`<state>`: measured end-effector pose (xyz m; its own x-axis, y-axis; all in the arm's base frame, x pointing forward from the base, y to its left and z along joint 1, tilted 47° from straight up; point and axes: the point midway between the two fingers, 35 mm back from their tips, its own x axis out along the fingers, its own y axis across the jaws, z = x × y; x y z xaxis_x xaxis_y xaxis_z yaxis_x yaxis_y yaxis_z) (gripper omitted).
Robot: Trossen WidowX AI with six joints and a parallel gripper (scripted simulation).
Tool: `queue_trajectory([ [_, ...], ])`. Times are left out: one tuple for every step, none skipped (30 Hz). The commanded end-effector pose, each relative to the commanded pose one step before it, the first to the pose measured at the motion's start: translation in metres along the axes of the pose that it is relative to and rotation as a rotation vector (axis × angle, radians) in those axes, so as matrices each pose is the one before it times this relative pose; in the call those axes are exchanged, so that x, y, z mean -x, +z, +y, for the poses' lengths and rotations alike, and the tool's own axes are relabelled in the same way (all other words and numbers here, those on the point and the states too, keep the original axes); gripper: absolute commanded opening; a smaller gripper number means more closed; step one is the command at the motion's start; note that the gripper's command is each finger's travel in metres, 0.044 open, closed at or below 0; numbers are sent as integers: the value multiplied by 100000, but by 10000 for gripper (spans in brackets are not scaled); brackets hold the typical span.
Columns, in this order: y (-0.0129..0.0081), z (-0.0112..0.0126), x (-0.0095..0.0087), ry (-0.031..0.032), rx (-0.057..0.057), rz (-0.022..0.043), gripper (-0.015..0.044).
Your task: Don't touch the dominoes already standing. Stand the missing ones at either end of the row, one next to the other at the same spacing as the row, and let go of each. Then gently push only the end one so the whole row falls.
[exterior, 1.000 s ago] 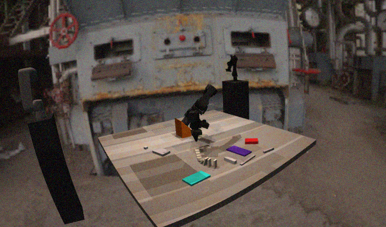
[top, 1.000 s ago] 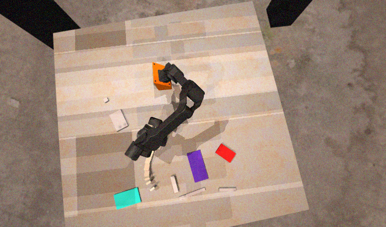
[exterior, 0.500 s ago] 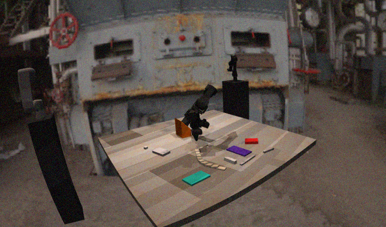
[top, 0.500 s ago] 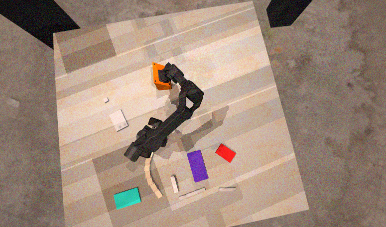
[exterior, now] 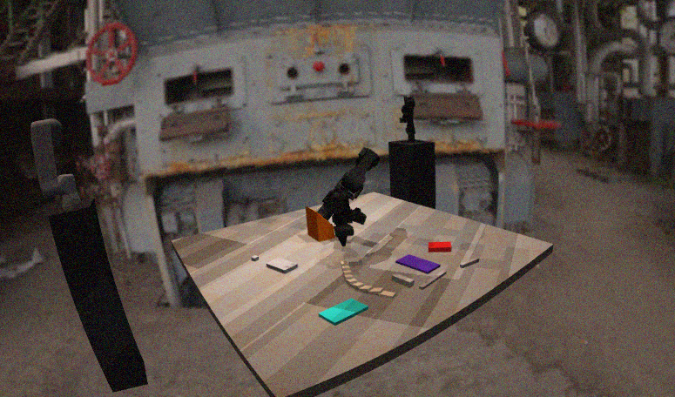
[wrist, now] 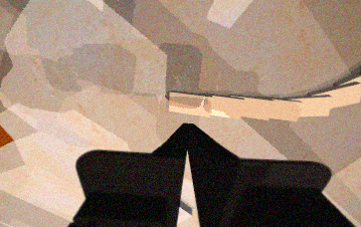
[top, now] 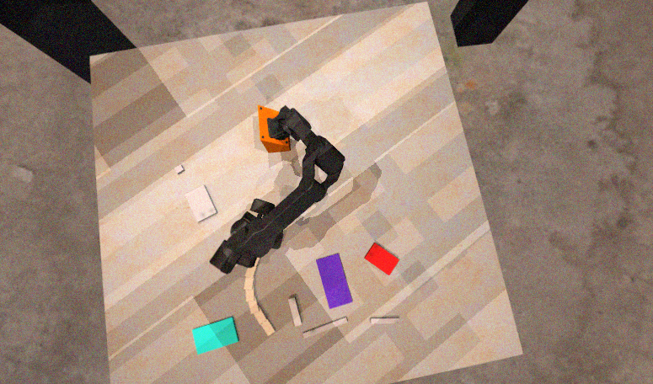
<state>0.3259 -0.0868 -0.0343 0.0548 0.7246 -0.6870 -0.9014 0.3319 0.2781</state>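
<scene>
The dominoes (top: 249, 281) (exterior: 363, 286) (wrist: 277, 109) lie toppled in one curved, overlapping line, each leaning or lying on its neighbour; none is seen standing. In the top view the near-arm end of the line is partly covered by the arm. My gripper (exterior: 343, 244) (wrist: 187, 128) is shut with nothing between its fingertips. It is above the table beside the near-arm end of the line; in the wrist view a strip of table shows between the fingertips and the dominoes. In the top view the fingertips are hidden under the arm.
A teal block (top: 215, 335) (exterior: 343, 312) lies left of the line's far end in the top view. A purple block (top: 334, 281) (exterior: 417, 263), a red block (top: 382, 258) (exterior: 439, 246) and pale bars lie right. A white slab (top: 200, 203) (exterior: 281, 265) and small cube (top: 179, 168) (exterior: 254, 258) lie left of the arm.
</scene>
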Motion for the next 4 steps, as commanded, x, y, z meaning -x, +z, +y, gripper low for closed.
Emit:
queue_trajectory([
  [-69,29,13,180,306,405,0],
  [0,0,0,0,0,0,0],
  [0,0,0,0,0,0,0],
  [0,0,0,0,0,0,0],
])
